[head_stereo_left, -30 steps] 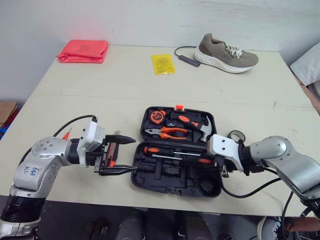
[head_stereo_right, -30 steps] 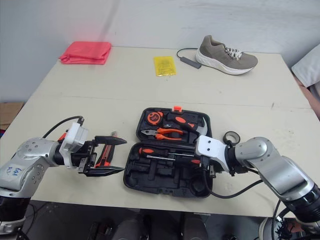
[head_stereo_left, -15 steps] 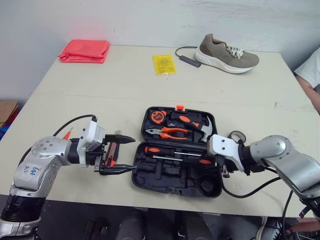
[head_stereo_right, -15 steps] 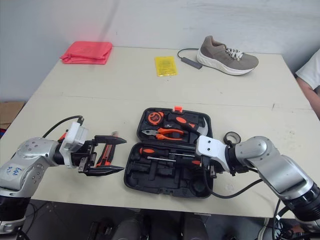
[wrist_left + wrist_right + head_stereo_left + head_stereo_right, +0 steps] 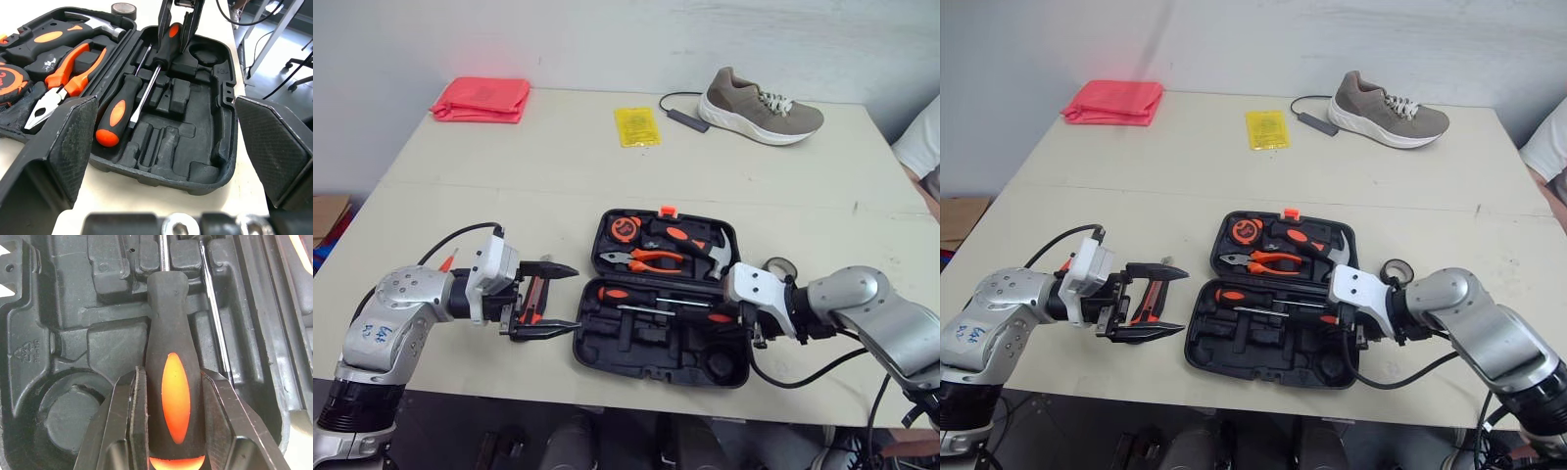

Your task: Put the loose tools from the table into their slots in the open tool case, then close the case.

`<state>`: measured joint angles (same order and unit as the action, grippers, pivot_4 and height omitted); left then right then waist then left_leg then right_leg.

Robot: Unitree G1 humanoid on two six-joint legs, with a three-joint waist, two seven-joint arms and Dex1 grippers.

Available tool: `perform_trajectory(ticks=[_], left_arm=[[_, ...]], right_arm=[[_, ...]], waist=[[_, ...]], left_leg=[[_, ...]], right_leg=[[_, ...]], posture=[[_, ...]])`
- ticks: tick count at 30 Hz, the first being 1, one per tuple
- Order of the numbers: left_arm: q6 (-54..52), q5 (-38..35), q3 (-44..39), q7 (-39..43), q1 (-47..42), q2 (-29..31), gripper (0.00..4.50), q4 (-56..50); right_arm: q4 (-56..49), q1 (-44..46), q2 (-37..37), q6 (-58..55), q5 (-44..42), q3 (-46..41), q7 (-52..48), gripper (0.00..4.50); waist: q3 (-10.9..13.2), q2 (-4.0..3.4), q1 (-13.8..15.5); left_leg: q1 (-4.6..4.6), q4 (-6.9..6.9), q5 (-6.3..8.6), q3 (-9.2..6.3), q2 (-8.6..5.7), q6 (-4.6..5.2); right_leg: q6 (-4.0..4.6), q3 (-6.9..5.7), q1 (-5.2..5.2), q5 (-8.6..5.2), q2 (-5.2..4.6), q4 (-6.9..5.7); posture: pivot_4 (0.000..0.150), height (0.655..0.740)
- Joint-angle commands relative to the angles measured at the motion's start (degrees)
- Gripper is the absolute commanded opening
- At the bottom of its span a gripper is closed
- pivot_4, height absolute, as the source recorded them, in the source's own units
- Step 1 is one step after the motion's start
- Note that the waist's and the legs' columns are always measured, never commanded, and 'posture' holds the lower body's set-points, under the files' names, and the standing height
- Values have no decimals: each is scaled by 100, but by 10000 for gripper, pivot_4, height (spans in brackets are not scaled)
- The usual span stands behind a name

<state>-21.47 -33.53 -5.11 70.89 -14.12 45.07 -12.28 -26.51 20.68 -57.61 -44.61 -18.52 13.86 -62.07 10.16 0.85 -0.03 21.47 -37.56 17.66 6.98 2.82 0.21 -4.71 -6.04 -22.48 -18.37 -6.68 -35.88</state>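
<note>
Half the screwdriver (image 5: 168, 318) behind right tool (image 5: 171, 373)

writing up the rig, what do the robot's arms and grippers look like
The left arm and right arm have rounded silver shells; the left bears blue handwritten marks. Each wrist carries a white block and a looping black cable. The left gripper and right gripper each have two black tapering fingers.
</note>
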Motion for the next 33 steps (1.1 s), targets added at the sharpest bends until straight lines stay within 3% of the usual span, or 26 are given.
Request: perform_trajectory(ticks=[1, 21, 23, 26, 33], left_arm=[[106, 4, -49, 71, 33, 18, 45000, 29], [171, 25, -14, 54, -54, -16, 45000, 138], [162, 17, -17, 50, -49, -15, 45000, 125], [176, 20, -33, 62, -57, -10, 45000, 173], [187, 21, -57, 95, -50, 9, 45000, 248]], right_arm=[[96, -138, 110, 175, 3, -51, 25, 10257], [216, -272, -8, 290, 62, 5, -113, 10257], [184, -254, -25, 351, 67, -17, -134, 20961], [191, -183, -58, 528, 21, -183, -200, 33481], [-1, -144, -449, 405, -357, -612, -580, 33481]], waist=[[-1, 1, 0], [-1, 1, -11], [-1, 2, -11], [-1, 1, -11], [2, -2, -9]], left_leg=[[0, 0, 0, 0, 0, 0], [0, -2, 1, 1, 3, -2], [-1, -2, 1, 1, 4, -2], [0, -1, 1, 1, 4, -2], [2, -1, 1, 2, 2, -2]], right_leg=[[0, 0, 0, 0, 0, 0], [0, 0, -1, 0, 0, -2], [0, 0, -1, 0, 0, -2], [0, 0, -2, 0, 1, -2], [0, 0, -5, 0, 1, -2]], posture=[[1500, 7400], [1500, 7400], [1500, 7400], [1500, 7400], [1500, 7400]])
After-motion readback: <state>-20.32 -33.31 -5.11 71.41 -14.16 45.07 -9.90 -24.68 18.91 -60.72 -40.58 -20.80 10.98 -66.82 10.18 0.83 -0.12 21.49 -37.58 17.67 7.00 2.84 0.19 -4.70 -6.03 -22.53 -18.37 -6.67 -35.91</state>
